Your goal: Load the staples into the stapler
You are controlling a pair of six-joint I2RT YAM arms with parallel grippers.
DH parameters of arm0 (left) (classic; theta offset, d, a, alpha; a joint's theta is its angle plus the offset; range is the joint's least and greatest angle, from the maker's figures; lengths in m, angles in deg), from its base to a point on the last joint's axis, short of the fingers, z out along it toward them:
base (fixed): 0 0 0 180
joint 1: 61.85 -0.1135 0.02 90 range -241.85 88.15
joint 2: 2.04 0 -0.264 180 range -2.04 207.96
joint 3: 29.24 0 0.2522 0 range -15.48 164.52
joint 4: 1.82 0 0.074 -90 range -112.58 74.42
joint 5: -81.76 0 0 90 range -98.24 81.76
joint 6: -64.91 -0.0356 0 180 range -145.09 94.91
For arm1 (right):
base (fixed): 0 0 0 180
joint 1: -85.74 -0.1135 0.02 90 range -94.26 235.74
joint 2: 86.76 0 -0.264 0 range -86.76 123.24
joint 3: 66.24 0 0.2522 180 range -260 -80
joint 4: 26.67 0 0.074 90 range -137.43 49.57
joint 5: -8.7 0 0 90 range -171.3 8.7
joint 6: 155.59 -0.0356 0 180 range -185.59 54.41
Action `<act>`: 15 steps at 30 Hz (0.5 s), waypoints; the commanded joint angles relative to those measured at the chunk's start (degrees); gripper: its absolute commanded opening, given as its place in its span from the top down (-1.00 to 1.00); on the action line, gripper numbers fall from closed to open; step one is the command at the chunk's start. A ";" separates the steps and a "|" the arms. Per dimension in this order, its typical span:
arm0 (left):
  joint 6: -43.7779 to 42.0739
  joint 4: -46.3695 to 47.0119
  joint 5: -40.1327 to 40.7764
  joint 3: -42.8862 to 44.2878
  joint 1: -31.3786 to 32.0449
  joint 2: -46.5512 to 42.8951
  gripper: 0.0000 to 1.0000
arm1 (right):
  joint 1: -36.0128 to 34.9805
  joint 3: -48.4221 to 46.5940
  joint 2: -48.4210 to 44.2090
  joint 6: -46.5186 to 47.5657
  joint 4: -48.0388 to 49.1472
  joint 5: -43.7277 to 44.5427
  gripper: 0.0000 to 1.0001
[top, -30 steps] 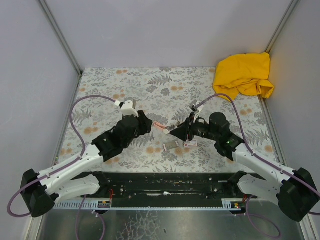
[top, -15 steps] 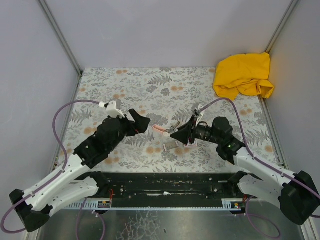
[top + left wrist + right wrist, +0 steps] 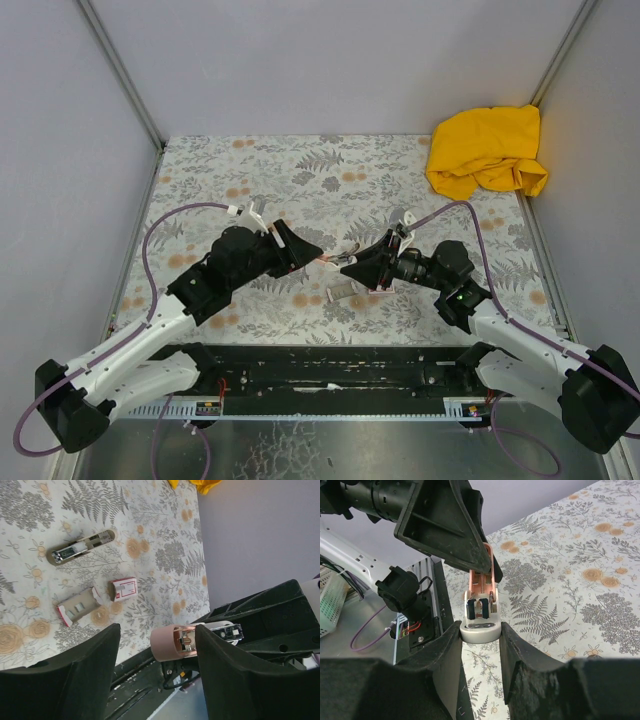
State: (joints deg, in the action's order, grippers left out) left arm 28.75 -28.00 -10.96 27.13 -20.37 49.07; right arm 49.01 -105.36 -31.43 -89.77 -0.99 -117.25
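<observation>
My right gripper (image 3: 479, 626) is shut on the white base end of the stapler (image 3: 481, 587) and holds it in the air over the table. The stapler's pink top arm is swung up and points at my left gripper (image 3: 156, 630). That gripper is open, and the pink tip (image 3: 167, 642) sits between its fingers, against the right-hand one. In the top view the two grippers meet at mid-table, left gripper (image 3: 312, 252) and right gripper (image 3: 348, 267). The white-and-red box lies apart as a tray (image 3: 77, 607) and a sleeve (image 3: 123, 588). I cannot make out the staples.
A beige and silver oblong piece (image 3: 80, 547) lies on the floral table beyond the box parts. A yellow cloth (image 3: 487, 150) is bunched in the far right corner. Grey walls close in the table on three sides, and a black rail (image 3: 330, 375) runs along the near edge.
The left gripper drew back from the stapler with its jaws wide, then came forward again onto the pink tip with the jaws narrower. The right gripper kept its hold and shifted slightly.
</observation>
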 commanded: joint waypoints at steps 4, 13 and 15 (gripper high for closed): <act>5.41 8.49 -5.21 -2.02 -1.19 -0.49 -0.12 | 0.08 -0.18 -0.15 1.13 6.44 -1.59 0.90; 8.74 10.51 -6.33 -4.38 -3.35 -2.26 0.11 | 0.08 0.05 -0.14 1.31 6.67 -2.11 0.89; 9.18 10.76 -6.70 -4.61 -3.63 -2.43 0.13 | 0.08 0.05 -0.20 1.41 6.55 -2.03 0.90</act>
State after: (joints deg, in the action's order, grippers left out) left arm 36.01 -21.69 -15.94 23.13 -23.17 47.85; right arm 49.01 -104.95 -31.19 -89.53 1.19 -118.47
